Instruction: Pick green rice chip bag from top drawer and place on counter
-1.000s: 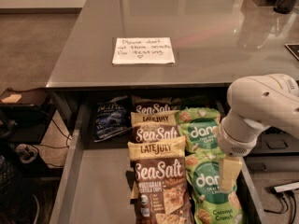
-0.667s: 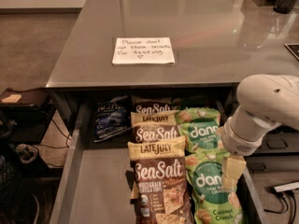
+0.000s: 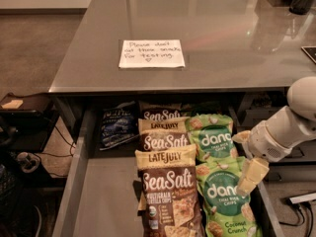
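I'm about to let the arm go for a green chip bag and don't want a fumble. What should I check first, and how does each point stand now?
1. Top drawer open: ok, pulled out, bags exposed.
2. Green rice chip bag in view: ok; a second green bag lies behind it.
3. Gripper centred on the bag: not ok, it hangs over the bag's right edge, by the drawer's right wall.
4. Neighbours apart: not ok, the brown Sea Salt bag lies against its left side.
5. Counter has room: ok, bare surface right of the paper note.
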Controlling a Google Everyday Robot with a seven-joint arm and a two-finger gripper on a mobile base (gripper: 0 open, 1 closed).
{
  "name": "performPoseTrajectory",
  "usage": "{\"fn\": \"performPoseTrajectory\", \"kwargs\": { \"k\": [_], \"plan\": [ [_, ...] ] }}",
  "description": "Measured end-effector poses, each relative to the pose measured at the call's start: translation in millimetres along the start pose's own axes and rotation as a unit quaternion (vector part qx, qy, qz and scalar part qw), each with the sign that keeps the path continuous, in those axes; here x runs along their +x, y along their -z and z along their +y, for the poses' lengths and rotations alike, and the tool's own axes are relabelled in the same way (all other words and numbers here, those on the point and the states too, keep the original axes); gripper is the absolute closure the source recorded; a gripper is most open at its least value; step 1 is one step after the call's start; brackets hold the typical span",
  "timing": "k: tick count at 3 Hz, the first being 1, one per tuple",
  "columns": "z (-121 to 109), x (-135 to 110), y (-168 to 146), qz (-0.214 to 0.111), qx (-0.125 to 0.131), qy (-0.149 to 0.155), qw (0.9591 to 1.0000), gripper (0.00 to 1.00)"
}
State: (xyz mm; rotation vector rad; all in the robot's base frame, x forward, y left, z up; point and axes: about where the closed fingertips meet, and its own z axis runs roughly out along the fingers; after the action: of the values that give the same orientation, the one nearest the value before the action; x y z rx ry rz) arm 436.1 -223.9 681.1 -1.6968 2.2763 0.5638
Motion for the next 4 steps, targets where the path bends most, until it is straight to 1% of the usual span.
{"fn": "performPoseTrajectory", "kwargs": {
  "k": [1, 3, 4],
  "plan": [
    [0.0, 0.0, 0.0, 0.000, 0.000, 0.000, 1.0000, 0.00],
    [-5.5, 6.1, -19.0, -0.012, -0.042, -0.018, 0.9989, 0.00],
    [-5.6, 8.9, -28.0, -0.010, -0.057, -0.024, 0.9980, 0.00]
  ]
}}
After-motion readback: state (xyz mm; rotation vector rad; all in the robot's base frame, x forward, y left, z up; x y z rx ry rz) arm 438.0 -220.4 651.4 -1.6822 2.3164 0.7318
